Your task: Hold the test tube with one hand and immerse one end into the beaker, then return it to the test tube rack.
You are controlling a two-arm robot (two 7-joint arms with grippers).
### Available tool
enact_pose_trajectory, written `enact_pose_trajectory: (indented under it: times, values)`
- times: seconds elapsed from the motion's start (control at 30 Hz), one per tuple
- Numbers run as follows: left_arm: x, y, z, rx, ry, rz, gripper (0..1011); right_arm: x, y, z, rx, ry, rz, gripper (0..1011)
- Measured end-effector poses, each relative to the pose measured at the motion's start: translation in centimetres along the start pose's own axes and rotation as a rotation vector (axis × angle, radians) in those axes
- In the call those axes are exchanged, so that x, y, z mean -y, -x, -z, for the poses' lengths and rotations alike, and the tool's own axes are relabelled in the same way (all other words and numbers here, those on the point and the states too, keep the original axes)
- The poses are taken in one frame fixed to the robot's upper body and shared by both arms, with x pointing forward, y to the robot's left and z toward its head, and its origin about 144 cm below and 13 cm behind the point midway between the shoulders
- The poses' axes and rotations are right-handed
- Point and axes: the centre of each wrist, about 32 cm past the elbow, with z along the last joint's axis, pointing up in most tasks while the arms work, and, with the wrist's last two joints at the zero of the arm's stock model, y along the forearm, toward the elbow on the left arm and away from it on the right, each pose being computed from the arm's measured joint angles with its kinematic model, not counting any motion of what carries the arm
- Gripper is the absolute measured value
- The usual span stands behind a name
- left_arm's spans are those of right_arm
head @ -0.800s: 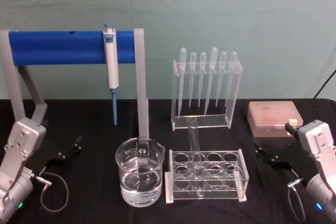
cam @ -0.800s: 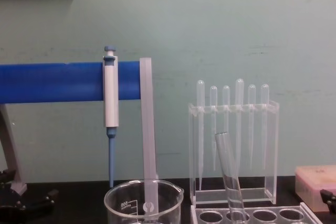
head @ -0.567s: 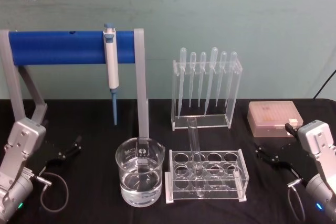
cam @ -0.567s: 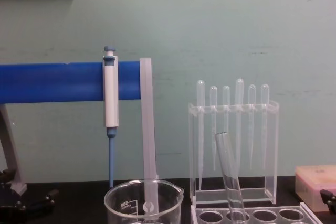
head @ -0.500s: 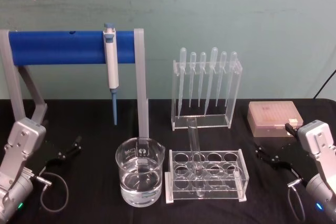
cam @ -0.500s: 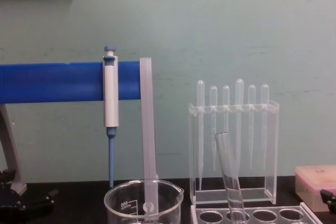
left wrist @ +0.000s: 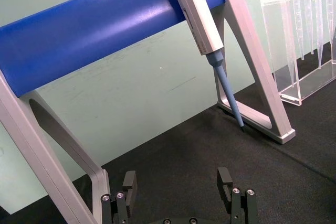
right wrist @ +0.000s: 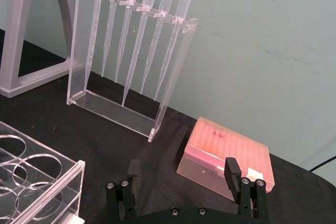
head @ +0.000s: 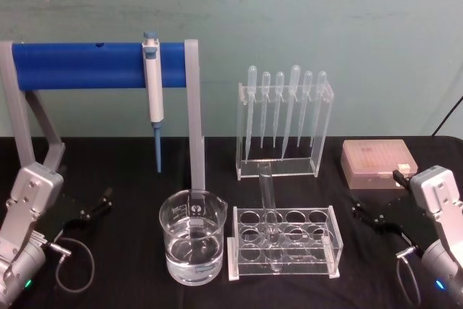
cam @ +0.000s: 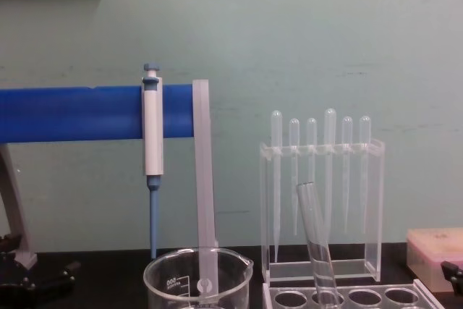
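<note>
The test tube (head: 268,204) stands tilted in a hole of the clear acrylic rack (head: 329,240), its open rim up; in the chest view the test tube (cam: 316,244) leans left. The beaker (head: 192,244), holding clear liquid, sits just left of the rack, and its rim shows in the chest view (cam: 197,280). My left gripper (head: 98,204) rests low at the table's left, open and holding nothing, as the left wrist view shows (left wrist: 177,182). On the right side my right gripper (head: 364,213) is also open and bare (right wrist: 182,170). Both are well apart from the tube.
Behind the beaker stands a frame with a blue bar (head: 79,65), and a blue-and-white pipettor (head: 153,95) hangs from it. A clear stand with several pipettes (head: 284,117) is behind the rack. A pink tip box (head: 378,162) lies at the back right.
</note>
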Motion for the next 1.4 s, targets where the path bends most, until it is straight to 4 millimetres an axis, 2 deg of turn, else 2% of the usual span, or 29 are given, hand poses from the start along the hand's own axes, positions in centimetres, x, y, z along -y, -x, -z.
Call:
enact_pose_trajectory:
  times: [0.33,0.57,0.63,0.8,0.9,1.13,1.4]
  values:
    - [0.0,0.0,0.0,0.0,0.0,0.0,1000,0.2,0.0,-0.1,0.0,-0.004,0.0,1004]
    - [0.0,0.0,0.0,0.0,0.0,0.0,1000,3.0,0.3,-0.7,0.0,-0.028,-0.007,1004]
    - [0.0,0.0,0.0,0.0,0.0,0.0,1000,4.7,0.7,-1.4,-0.008,-0.048,-0.028,1004]
    - [0.0,0.0,0.0,0.0,0.0,0.0,1000,6.5,1.5,-2.7,-0.058,-0.073,-0.094,1004]
    - [0.0,0.0,0.0,0.0,0.0,0.0,1000,7.0,2.1,-3.7,-0.105,-0.088,-0.158,1004]
    - [0.0,0.0,0.0,0.0,0.0,0.0,1000,5.7,4.1,-5.6,-0.165,-0.124,-0.275,1004]
    - [0.0,0.0,0.0,0.0,0.0,0.0,1000,1.1,5.6,-8.0,-0.26,-0.123,-0.36,1004]
